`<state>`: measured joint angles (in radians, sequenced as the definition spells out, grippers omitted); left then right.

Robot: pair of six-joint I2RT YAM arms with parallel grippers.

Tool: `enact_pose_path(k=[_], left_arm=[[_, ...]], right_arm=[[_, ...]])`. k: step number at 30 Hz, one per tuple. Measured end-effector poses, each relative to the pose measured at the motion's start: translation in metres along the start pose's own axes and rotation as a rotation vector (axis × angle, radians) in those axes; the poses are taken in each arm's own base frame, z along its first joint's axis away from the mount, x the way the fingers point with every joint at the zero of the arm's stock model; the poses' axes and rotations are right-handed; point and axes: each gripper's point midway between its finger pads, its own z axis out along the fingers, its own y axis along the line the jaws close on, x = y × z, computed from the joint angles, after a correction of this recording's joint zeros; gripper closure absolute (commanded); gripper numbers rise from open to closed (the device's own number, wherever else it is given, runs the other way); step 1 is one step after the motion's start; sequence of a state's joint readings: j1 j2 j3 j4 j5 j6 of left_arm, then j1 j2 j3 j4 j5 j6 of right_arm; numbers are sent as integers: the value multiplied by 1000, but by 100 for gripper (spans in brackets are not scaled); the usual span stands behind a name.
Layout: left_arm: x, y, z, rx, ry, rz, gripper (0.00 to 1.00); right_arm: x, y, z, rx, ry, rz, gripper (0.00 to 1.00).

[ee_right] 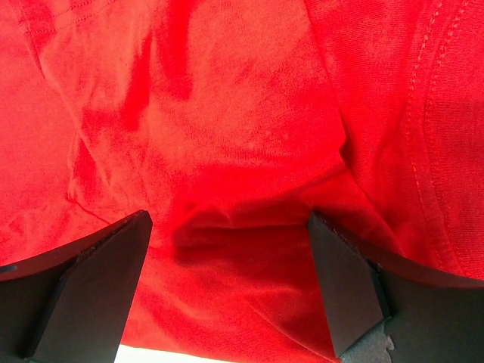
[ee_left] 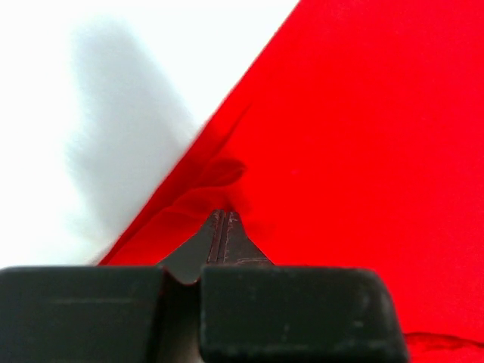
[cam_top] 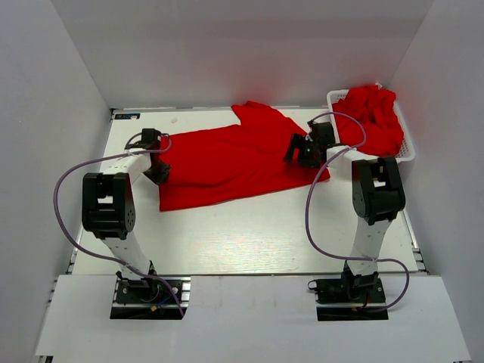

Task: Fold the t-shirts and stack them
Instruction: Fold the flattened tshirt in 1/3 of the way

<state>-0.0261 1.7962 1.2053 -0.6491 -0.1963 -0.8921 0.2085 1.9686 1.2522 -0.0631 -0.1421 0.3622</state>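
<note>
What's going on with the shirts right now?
One red t-shirt lies spread on the table. The left gripper is pinched shut on its left edge; the right gripper is open, low over its right end. No fold yet. More red shirts sit heaped in the white basket at far right.

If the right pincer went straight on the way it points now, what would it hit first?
The spread red t-shirt: the right pincer is open with cloth right ahead, likely the table just under it.
</note>
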Motion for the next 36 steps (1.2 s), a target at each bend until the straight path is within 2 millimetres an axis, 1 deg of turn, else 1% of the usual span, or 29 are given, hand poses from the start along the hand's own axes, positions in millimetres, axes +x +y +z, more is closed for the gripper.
enact_pose_path(k=[4,9,11,12,13,14,15,16,17,18,19,20,23,26,28,31,34,36], left_arm=[[0,7,3,-36,3,-19,100],[-1,8,12,-58,8,-24,100],[-5,5,12,-53,-3,-24,92],[-8,3,11,-49,-8,-19,79],[-11,1,10,-44,-14,-13,73],[-16,-2,9,-38,-24,-7,64],[-21,-6,7,-28,-38,0,53],[-28,-10,5,-19,-56,5,28],[-33,-13,2,-8,-75,11,17],[-37,-16,-1,5,-90,27,8],[-40,-18,-4,16,-103,43,2],[-42,-20,-9,36,-119,59,0],[-41,-25,-25,113,-142,122,0],[-30,-35,-41,217,-136,212,0],[-19,-48,-49,291,-123,285,0],[7,-74,-58,400,-104,416,0],[44,-100,-67,510,-60,560,0],[69,-113,-67,561,-24,642,0]], right_arm=[[-1,-3,0,13,0,-3,10],[-1,-5,0,18,0,-19,10],[-2,-7,-1,24,1,-27,10],[-2,-7,-1,26,0,-30,10],[-2,-7,-1,28,0,-34,10],[-2,-8,-1,30,1,-39,10],[-2,-8,-1,31,3,-43,10],[-2,-9,-2,35,7,-48,10],[-1,-10,-2,37,11,-51,10],[-1,-10,-2,38,13,-52,10],[-1,-10,-3,39,14,-54,10],[0,-10,-3,40,17,-56,10],[1,-10,-7,43,27,-66,10],[0,-10,-13,50,29,-73,10],[-4,-8,-20,50,18,-77,10],[-16,-2,-32,42,-18,-89,10],[-25,4,-42,33,-49,-100,10],[-27,5,-44,31,-56,-105,10]])
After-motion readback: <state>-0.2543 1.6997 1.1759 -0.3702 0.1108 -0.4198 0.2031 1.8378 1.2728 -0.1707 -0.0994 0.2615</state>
